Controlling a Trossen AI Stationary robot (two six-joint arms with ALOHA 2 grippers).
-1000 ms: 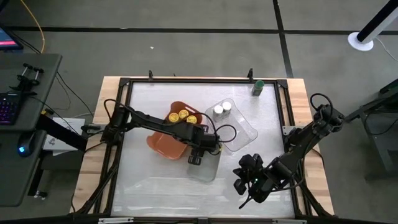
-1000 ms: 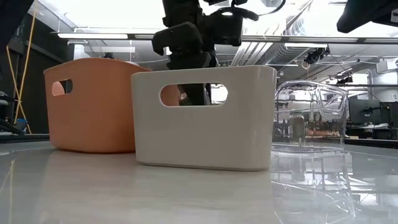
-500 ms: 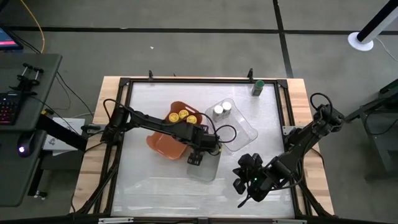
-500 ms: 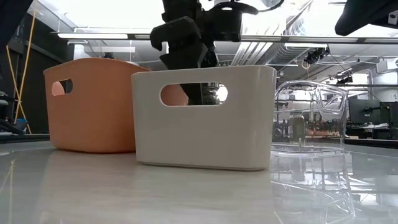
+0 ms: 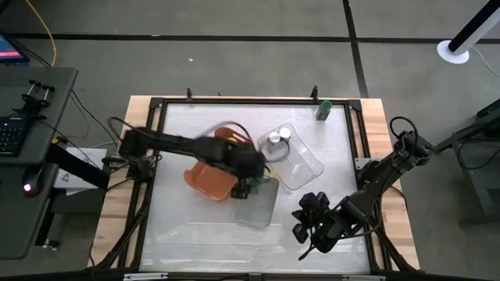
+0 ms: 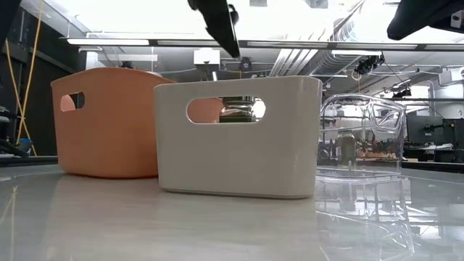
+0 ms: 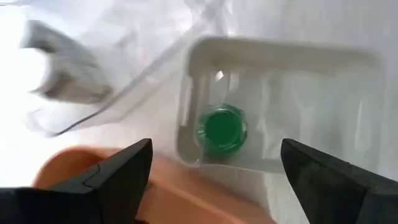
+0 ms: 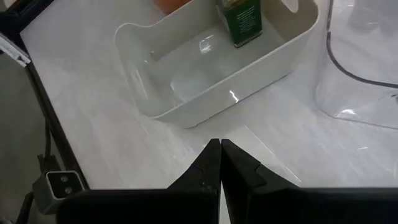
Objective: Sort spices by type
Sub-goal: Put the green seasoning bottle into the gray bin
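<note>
One green-lidded spice jar (image 7: 222, 129) stood upright inside the grey-white tray (image 5: 258, 207), tucked into the corner nearest the orange tray (image 5: 205, 181); through the tray's handle slot in the low view its lid and shoulder showed. It looked released there, since nothing touched it. Directly above it, the left gripper (image 7: 211, 168) hung clear, its fingers (image 7: 118, 171) spread wide on either side of the jar in the wrist view, which suits a drop just made into the bin meant for green lids.

Two silver-white-lidded jars (image 5: 279, 137) sat together in the clear tray (image 5: 301, 165), at about one o'clock from the grey-white tray. The orange tray lay touching or just beside the grey-white one at about ten o'clock; the blurred left arm covered most of its contents in the high view, so its jars could not be made out.

Another green-lidded jar (image 5: 323, 109) stood alone at the counter's (image 5: 195, 234) far edge, near the twelve-to-one o'clock corner, well apart from all trays. By type it belonged with the green one, so it seemed the piece left to fetch.

At about four o'clock the right gripper (image 8: 220, 163) waited above the near counter, its fingers pressed together and empty.
</note>
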